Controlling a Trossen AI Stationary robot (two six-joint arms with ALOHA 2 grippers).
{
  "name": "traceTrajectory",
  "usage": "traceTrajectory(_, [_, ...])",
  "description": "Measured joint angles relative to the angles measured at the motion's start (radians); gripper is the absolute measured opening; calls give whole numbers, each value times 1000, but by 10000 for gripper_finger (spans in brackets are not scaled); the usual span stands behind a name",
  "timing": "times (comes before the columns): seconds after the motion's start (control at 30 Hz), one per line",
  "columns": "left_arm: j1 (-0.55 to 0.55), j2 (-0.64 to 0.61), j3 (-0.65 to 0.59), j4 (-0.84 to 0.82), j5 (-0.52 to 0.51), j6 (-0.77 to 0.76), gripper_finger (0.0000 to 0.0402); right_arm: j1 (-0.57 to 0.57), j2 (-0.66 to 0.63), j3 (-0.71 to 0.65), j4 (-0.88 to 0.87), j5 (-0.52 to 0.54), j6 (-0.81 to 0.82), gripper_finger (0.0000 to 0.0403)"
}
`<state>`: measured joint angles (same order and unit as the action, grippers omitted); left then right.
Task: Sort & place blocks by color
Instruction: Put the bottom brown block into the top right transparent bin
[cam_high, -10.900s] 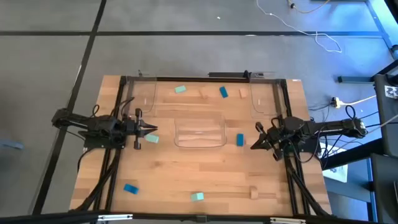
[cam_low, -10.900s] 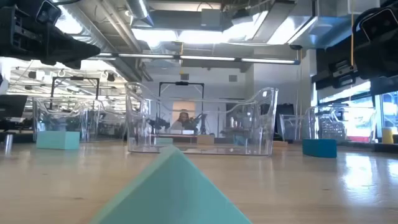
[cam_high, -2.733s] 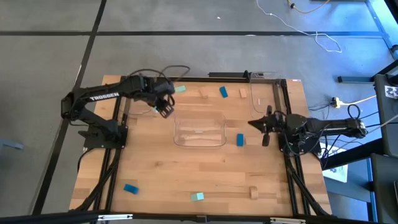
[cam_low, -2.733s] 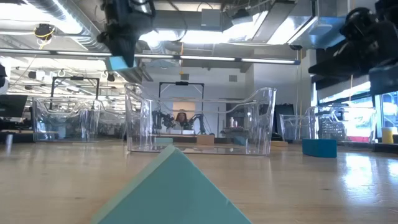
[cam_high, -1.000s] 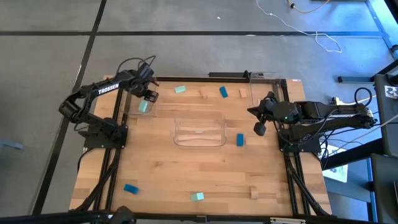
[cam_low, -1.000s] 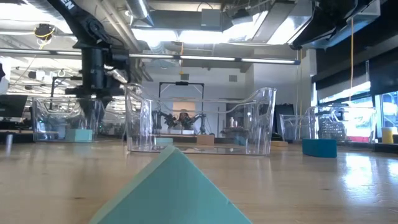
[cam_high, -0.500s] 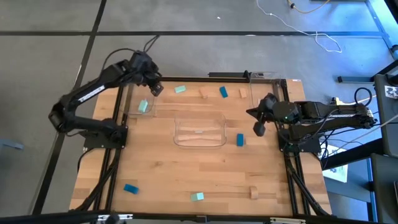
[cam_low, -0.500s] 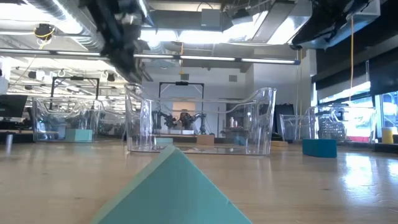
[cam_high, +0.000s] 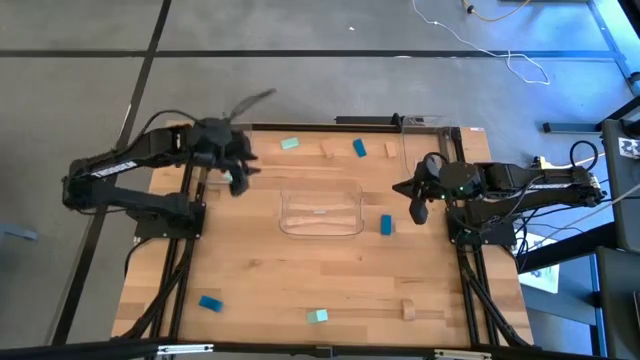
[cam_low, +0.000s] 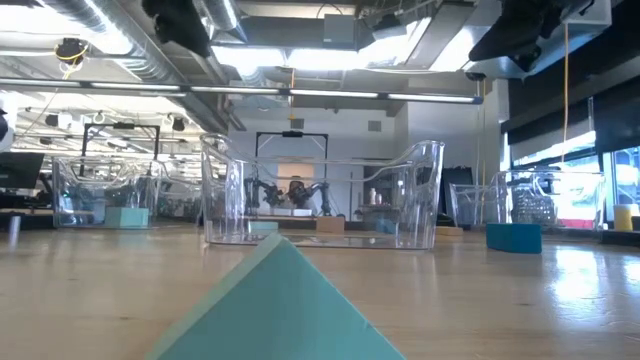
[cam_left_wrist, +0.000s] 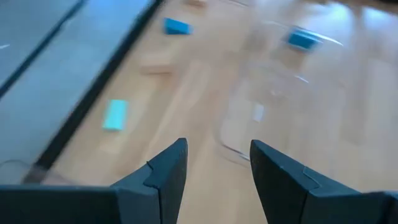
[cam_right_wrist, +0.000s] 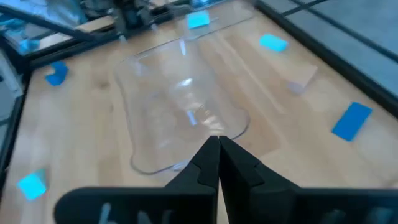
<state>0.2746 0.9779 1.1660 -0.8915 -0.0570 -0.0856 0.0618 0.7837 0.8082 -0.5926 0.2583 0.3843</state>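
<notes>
Blocks lie scattered on the wooden table. Along the far edge are a mint block (cam_high: 290, 144), a tan block (cam_high: 328, 152), a blue block (cam_high: 358, 148) and a second tan block (cam_high: 389, 150). Another blue block (cam_high: 386, 225) lies right of the centre tray (cam_high: 320, 212). A mint block (cam_low: 127, 216) rests flat inside the left clear tray. My left gripper (cam_left_wrist: 217, 146) hangs open with nothing between its fingers, high over that tray (cam_high: 238, 178). My right gripper (cam_right_wrist: 217, 142) is shut on nothing, raised at the table's right (cam_high: 415, 207).
Near the front edge lie a blue block (cam_high: 210, 302), a mint block (cam_high: 317, 316) and a tan block (cam_high: 408, 310). A third clear tray (cam_high: 425, 158) stands at the far right. Black frame rails run along the table's sides.
My left gripper, now partly open, has risen from just above the left tray, out of the low view's top, and swung about over the table's far left. The mint block stays in the tray. My right gripper has also risen and turned.
</notes>
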Motion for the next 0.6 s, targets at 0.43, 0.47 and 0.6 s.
traceTrajectory(0.43, [-441, 44, -2, -20, -59, -225, 167, 97, 4, 0, -13, -283, 19, 2])
traceTrajectory(0.47, [-472, 45, -2, -26, -75, -246, 167, 120, 7, 0, -22, -289, 42, 1])
traceTrajectory(0.6, [-581, 44, -2, -88, -151, -350, 167, 222, 34, 0, -65, -308, 204, 1])
